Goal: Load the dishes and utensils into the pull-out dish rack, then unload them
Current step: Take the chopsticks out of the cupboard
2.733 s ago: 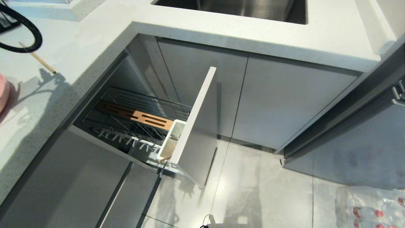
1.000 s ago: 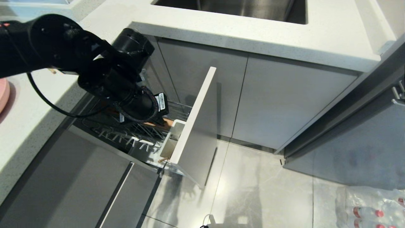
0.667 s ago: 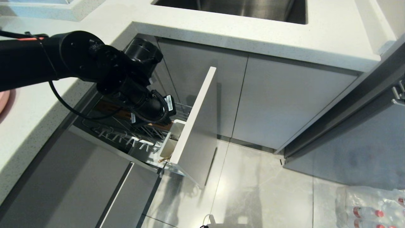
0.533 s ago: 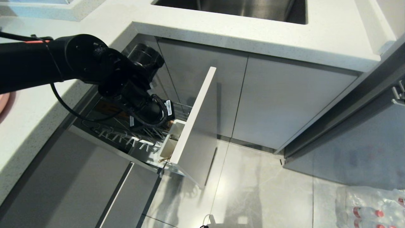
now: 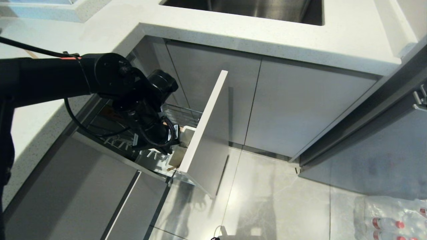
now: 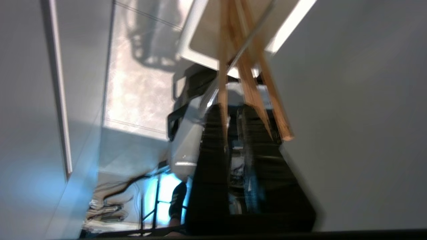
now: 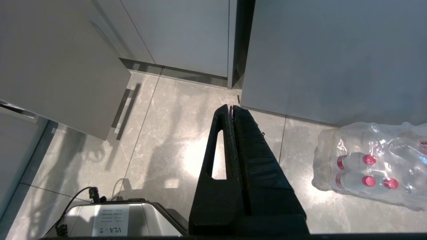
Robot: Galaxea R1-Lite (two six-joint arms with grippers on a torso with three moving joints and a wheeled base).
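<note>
Head view: left tool [image 5: 175, 138] hidden behind the wrist at the rack's [image 5: 203, 126] cutlery holder [image 5: 180, 151].

Left wrist view: fingers [image 6: 213, 133] slightly parted, chopsticks [image 6: 248, 83] in front of them, running from 12 to 6 o'clock into the holder.

Right wrist view: right tool [image 7: 231, 108] closed above the floor; a label [image 7: 106, 221] reads "VLA - 8".

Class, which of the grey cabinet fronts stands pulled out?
The tall narrow light-grey panel of the chrome wire dish rack; the plain grey double doors are shut.

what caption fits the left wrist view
Left gripper at the chopsticks in the rack's white cutlery holder.

Tan chopsticks [image 6: 248, 83]; white cutlery holder [image 5: 180, 156].
</note>
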